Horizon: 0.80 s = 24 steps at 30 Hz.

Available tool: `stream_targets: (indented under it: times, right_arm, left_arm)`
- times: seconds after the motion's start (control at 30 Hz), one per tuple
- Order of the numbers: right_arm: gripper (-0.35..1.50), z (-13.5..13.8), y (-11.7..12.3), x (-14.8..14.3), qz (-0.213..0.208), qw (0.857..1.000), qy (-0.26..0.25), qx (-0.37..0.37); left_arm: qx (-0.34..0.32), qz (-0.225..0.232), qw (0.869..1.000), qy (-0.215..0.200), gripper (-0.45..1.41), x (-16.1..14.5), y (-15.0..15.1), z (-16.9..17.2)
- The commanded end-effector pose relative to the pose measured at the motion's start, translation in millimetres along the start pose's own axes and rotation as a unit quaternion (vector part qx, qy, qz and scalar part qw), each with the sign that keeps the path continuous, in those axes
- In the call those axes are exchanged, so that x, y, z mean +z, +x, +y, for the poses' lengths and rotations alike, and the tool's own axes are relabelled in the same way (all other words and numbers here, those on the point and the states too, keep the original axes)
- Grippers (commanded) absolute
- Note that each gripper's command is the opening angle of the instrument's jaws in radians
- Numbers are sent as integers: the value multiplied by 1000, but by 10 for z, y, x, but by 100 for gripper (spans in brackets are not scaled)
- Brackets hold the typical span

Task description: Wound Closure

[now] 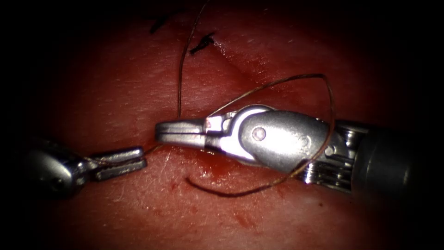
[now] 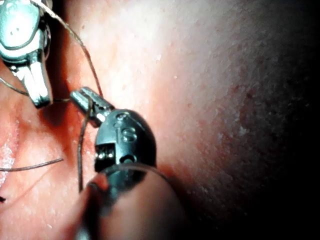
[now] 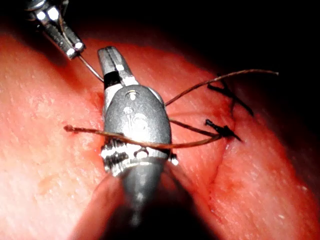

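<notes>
The tissue (image 1: 115,83) is glistening red and wet, with red fluid (image 1: 210,169) pooling below the right tool (image 1: 159,132). Dark knots (image 1: 202,44) are sitting along the cut (image 1: 236,69). The thread (image 1: 180,78) is looping around the right tool's wrist. The left tool (image 1: 141,157) is gripping the thread in its closed fingers; the right tool's fingers are lying closed, apparently holding nothing. I cannot make out the needle.

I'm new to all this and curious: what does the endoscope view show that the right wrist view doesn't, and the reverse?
Endoscope view: the left hand from the side, shut on the thread. Right wrist view: the cut running on beyond the dark stitch knots. Both: the right hand, jaws closed, thread looped round its wrist, above the tissue.
</notes>
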<state>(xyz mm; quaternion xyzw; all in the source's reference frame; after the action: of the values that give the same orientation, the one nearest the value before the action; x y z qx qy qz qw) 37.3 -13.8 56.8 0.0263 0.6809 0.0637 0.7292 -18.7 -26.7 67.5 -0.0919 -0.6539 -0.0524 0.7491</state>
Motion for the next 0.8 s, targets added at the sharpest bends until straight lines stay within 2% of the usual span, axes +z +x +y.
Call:
stream_targets:
  times: [0.03,0.27,0.43,0.47,0.57,0.63,0.8]
  right_arm:
    - [-35,5,-3,11,-6,1000,-6,-1]
    - [-35,11,-7,11,-15,1000,-20,0]
    - [32,8,-14,16,-60,998,-2,-2]
    - [52,6,-15,18,-70,998,2,-1]
    - [83,4,-19,21,-87,996,14,4]
    - [91,3,-19,22,-96,995,18,9]
    - [88,-2,-22,25,-91,995,35,7]
  left_arm:
    - [-1,3,1000,7,-45,9,1,-6]
    - [-7,3,1000,22,-45,12,-21,-13]
    - [-21,-14,999,36,-45,13,-52,-4]
    - [-25,-21,999,42,-45,14,-62,0]
    - [-37,-39,997,56,-45,18,-84,14]
    - [-44,-46,996,60,-45,19,-95,23]
    - [-59,-58,991,108,-45,28,-115,54]
